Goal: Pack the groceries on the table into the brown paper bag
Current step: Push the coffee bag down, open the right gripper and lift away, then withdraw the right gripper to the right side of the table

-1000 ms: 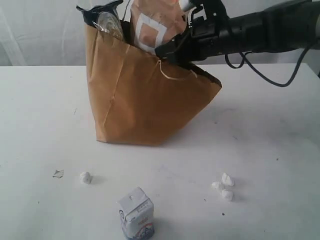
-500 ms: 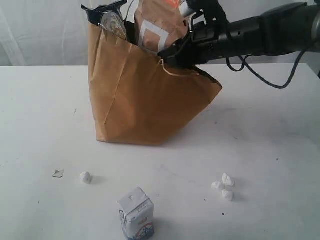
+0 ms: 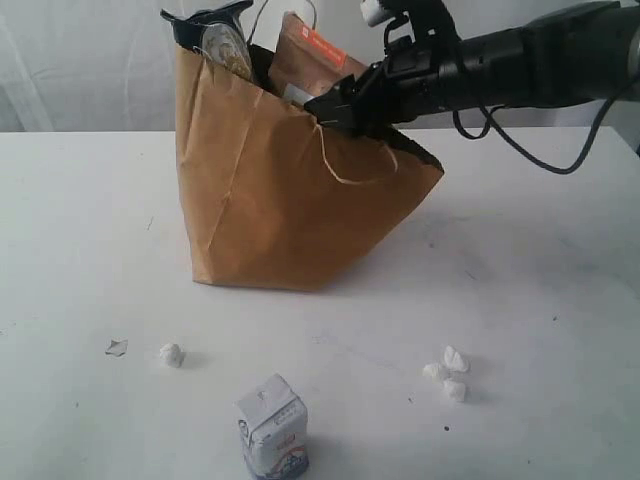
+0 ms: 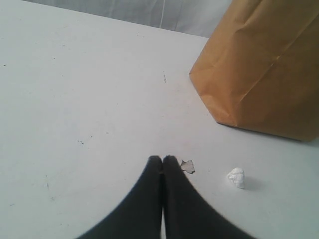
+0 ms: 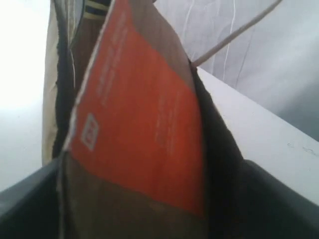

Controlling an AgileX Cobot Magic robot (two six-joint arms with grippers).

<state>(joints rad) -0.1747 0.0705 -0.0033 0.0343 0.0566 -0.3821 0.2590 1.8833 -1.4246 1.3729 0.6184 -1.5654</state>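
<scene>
- The tall kraft-brown paper bag (image 3: 270, 200) stands toward the far middle of the large white worktop (image 3: 80, 250). Its mouth is open and its right side sags outward. A pale twisted-cord handle (image 3: 345, 165) hangs loose over the front.
- The brown paper pouch with an orange label (image 3: 318, 55) sits inside the bag at the far right of its mouth. Only its top pokes above the rim.
- The right claw (image 3: 335, 105) reaches in from the right and hangs at the bag's mouth, just in front of the pouch.
- In the right wrist view the pouch (image 5: 144, 124) fills the space between the dark fingers (image 5: 25, 204). The jaws stand apart, one on each side of it. Whether the pads touch the pouch I cannot tell.
- A shiny, clear-wrapped item with a dark top edge (image 3: 222, 42) sticks out at the far left corner of the bag. What it is I cannot tell.
- The small white carton (image 3: 272, 428) stands upright on the near worktop, well apart from the bag.
- The left claw (image 4: 162, 163) is pressed together with nothing between its tips, well above bare worktop (image 4: 75, 99) to the near left of the bag (image 4: 264, 64).
- A small flat scrap (image 4: 187, 166) lies on the worktop, well below and beyond the left claw's tips, and a crumpled white lump (image 4: 237, 177) lies a little to its right.
- A cluster of similar white lumps (image 3: 447, 372) lies on the near right of the worktop.
</scene>
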